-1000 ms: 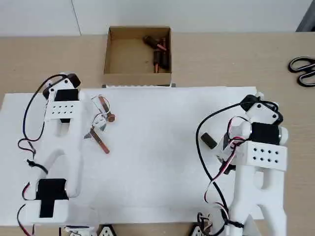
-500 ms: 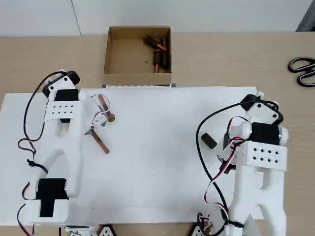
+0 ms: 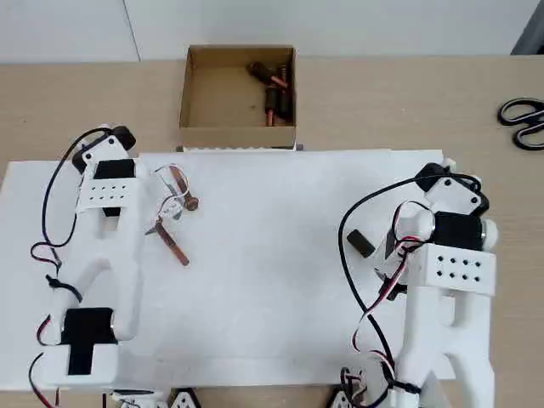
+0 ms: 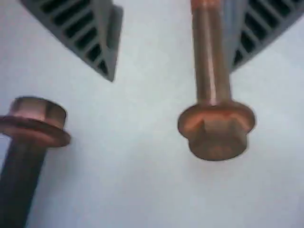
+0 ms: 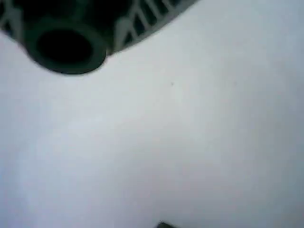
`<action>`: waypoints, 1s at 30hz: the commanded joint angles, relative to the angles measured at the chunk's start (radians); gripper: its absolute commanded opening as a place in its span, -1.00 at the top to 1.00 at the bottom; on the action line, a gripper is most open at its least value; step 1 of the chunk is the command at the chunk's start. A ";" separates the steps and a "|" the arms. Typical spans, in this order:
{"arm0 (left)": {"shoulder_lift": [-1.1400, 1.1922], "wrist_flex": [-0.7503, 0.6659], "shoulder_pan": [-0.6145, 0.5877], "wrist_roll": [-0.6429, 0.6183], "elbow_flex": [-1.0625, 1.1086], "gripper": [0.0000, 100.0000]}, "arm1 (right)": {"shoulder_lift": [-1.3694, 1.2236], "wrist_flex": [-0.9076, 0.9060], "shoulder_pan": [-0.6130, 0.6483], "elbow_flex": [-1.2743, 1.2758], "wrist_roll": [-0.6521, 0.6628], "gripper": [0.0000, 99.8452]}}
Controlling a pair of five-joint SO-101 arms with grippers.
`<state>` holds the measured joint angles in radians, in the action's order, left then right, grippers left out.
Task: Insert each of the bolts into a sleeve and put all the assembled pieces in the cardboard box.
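Part of the job is done, judging by the cardboard box (image 3: 183, 85) at the upper middle of the high view; its upper right corner holds a cluster of assembled pieces (image 3: 272, 85), dark sleeves with copper ends, whose exact count I cannot tell.

2 bolts are not yet sleeved, both on the white sheet (image 3: 272, 280) at the left of the high view; so at least 2 assemblies and 2 trips to the box look to be left.

- The left gripper (image 4: 171, 71) hangs over the first bolt (image 4: 211, 95), fingers spread; the shank lies along 1 finger while the other finger stands well apart, so nothing is pinched; the head points away from the fingers.
- The second bolt (image 4: 28, 142) lies just beside the first on the sheet, outside the fingers; in the high view it sits below the first, slanting toward the lower right.
- The right gripper (image 5: 64, 33) appears pressed around a sleeve (image 5: 66, 47), its open bore facing the wrist camera, held over bare sheet.
- In the high view a black sleeve (image 3: 359, 243) shows just left of the right arm at centre right; whether it is that same piece I cannot tell.

Bolts and sleeve are well apart, on opposite sides of the sheet; the step in hand seems to be taking up the first bolt, with mating to follow.

Scissors (image 3: 523, 110) lie on the table (image 3: 382, 102) at the far right edge.
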<state>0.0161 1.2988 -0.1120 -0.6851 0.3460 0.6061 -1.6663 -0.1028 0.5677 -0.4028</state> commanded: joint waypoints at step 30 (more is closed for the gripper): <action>0.158 0.084 0.003 0.000 -0.147 0.99 | 0.031 0.010 -0.079 -0.015 0.008 1.00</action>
<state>0.1803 1.3111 -0.1043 -0.6866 0.2969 0.6061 -1.6663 -0.1795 0.5677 -0.4028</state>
